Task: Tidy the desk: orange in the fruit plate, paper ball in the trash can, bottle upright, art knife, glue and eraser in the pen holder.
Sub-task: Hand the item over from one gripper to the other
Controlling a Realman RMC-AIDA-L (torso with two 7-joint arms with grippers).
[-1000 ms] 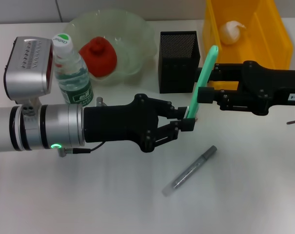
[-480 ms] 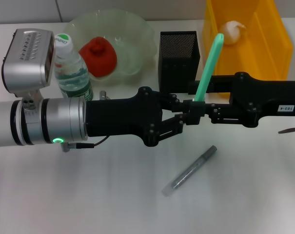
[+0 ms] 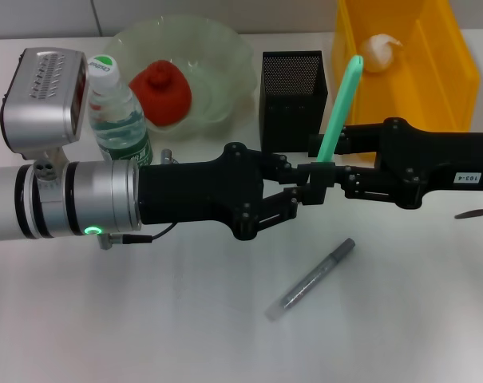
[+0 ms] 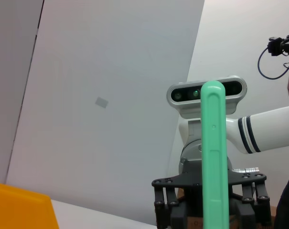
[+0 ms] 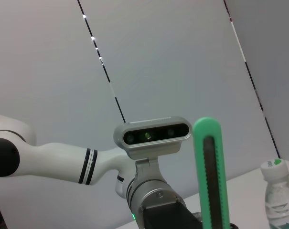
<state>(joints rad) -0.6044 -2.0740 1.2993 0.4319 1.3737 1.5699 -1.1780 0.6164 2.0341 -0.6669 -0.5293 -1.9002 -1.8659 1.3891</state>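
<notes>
Both grippers meet at the base of the upright green knife (image 3: 339,108), the left (image 3: 305,185) clenched on it and the right not yet, just before the holder (image 3: 293,100), so a mistimed release risks dropping it onto the desk (image 3: 185,319).

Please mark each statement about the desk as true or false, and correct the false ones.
1. The orange lies in the fruit plate. True.
2. The bottle lies on its side. False: it stands upright.
3. The paper ball is in the trash can. True.
4. The green art knife is inside the pen holder. False: it stands upright between the left gripper and right gripper.
5. A grey pen lies on the table. True.
</notes>
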